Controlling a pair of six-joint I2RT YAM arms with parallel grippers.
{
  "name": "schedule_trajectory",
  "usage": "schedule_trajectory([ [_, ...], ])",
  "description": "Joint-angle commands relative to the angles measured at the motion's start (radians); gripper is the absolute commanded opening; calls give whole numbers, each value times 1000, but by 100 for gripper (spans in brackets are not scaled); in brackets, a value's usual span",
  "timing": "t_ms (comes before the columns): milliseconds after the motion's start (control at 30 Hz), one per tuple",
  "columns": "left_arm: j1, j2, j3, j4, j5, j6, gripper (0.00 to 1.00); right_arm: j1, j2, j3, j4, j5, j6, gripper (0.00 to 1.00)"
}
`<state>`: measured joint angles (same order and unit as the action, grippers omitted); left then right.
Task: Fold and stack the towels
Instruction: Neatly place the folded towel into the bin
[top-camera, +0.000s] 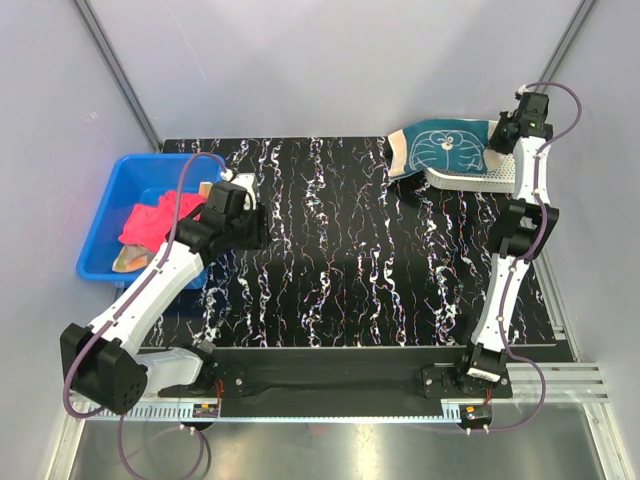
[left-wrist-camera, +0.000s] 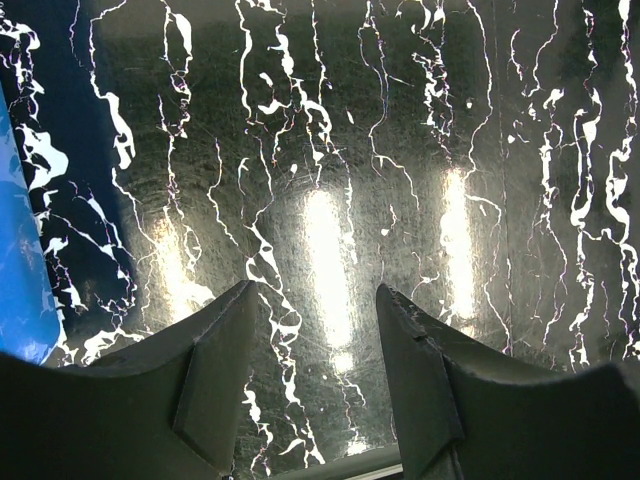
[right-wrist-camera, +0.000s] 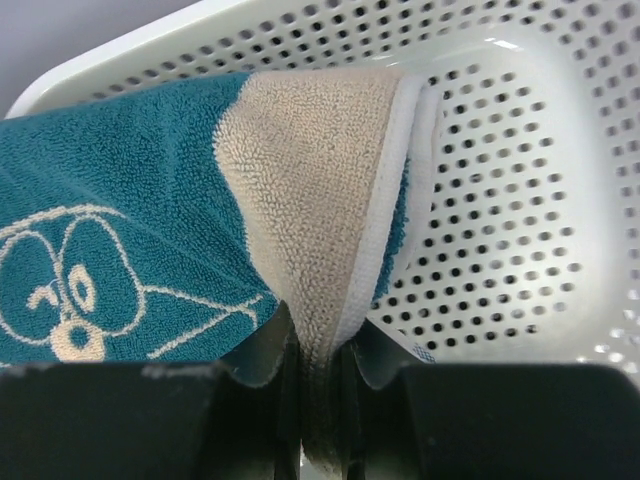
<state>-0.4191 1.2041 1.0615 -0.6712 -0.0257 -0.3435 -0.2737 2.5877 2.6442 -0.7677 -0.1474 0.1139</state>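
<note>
The right gripper (right-wrist-camera: 318, 385) is clamped on the beige edge of the teal towel (right-wrist-camera: 120, 230). The towel lies across a white perforated basket (right-wrist-camera: 520, 200) at the far right corner of the desk (top-camera: 340, 260). The left gripper (left-wrist-camera: 312, 340) hangs wide and empty over bare desk, just beside a blue bin (top-camera: 110, 195). The bin holds the pink-red towel (top-camera: 155, 218) and the orange-peach towel (top-camera: 128, 262), crumpled together.
</note>
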Motion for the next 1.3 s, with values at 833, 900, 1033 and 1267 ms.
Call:
schedule_trajectory([
  [833,5,21,35,53,58,3,59,-59,112,66,257,270,-215,39],
  [900,3,20,40,51,61,5,60,-58,98,57,261,244,-218,56],
  [1033,3,11,51,44,60,3,60,-44,31,27,272,243,-171,71],
  [1267,3,-54,130,-24,-25,-26,61,114,-153,-43,251,404,-217,96],
])
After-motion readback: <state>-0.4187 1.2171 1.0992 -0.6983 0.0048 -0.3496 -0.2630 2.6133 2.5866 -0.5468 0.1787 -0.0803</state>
